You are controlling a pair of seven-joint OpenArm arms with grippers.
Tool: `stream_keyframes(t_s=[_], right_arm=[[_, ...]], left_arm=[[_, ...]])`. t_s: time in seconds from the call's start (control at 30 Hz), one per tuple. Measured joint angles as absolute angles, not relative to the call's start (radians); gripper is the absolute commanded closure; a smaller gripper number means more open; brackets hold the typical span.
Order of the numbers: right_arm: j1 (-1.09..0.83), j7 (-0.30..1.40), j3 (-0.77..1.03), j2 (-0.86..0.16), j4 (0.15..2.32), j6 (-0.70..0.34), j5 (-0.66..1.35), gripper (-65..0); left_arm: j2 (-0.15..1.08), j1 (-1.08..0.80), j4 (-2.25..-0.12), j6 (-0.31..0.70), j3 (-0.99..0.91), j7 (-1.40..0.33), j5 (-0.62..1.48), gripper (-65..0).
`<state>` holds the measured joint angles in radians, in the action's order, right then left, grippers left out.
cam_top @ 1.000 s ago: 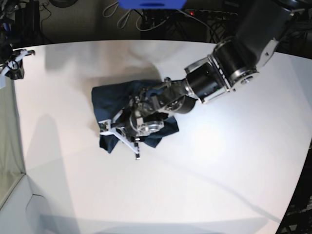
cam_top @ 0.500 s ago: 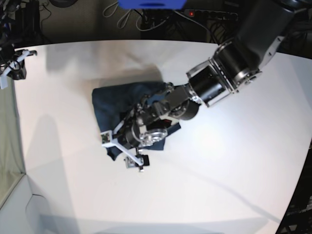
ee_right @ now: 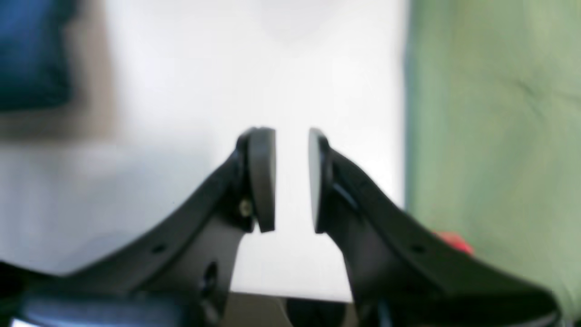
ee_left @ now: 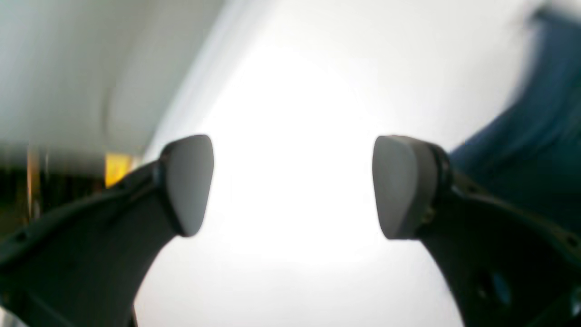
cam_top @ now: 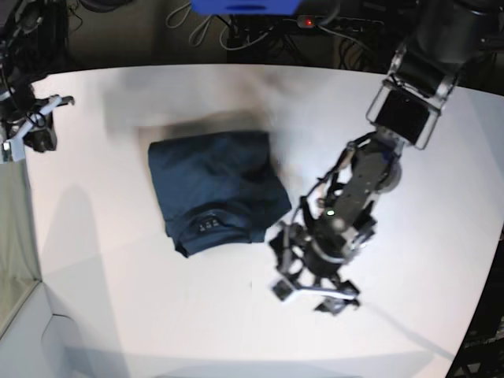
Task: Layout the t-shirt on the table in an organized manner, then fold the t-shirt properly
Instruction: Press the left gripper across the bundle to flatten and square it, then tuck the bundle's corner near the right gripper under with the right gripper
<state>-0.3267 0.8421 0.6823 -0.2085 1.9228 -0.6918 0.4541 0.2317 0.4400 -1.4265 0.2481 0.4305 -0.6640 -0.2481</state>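
The dark navy t-shirt [cam_top: 213,189] lies as a compact folded rectangle on the white table [cam_top: 157,315], collar label facing the near edge. My left gripper [cam_top: 309,298] hangs to the right of the shirt, apart from it, open and empty. In the left wrist view the left gripper [ee_left: 292,186] shows only bright table between its pads, with blurred t-shirt [ee_left: 535,136] at the right. My right gripper [cam_top: 31,126] sits at the table's far left edge. In the right wrist view the right gripper [ee_right: 292,179] has its pads a narrow gap apart, holding nothing, and the t-shirt [ee_right: 32,54] is at upper left.
The table's left edge runs next to a green surface [ee_right: 490,113] beside the right gripper. Cables and a blue object [cam_top: 244,6] lie beyond the far edge. The left arm [cam_top: 409,94] reaches in from the upper right.
The left gripper opened, let go of the t-shirt and swung away to the right and toward the near edge. The shirt now lies uncovered and folded.
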Motion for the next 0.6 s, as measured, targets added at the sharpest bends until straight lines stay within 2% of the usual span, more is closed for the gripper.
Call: stream_keyframes(t_s=[0.23,0.43,0.6], right_arm=[[-0.202,0.849,0.453,-0.147,1.925,-0.691,0.447,-10.6],[-0.096,0.914,0.251,-0.074,1.918,-0.691,0.445,-10.6],[-0.052,0.909,0.122,-0.007,1.836,-0.692,0.448,-10.6]], left_arm=[[0.321,0.156,-1.561,0.247,0.106,-0.719,-0.252,-52.6],[0.351,-0.051,-1.665,0.239,-0.187,-0.714,-0.258,-52.6],[0.346,-0.219,-1.732,0.242,-0.339,-0.715,-0.255,-52.6]])
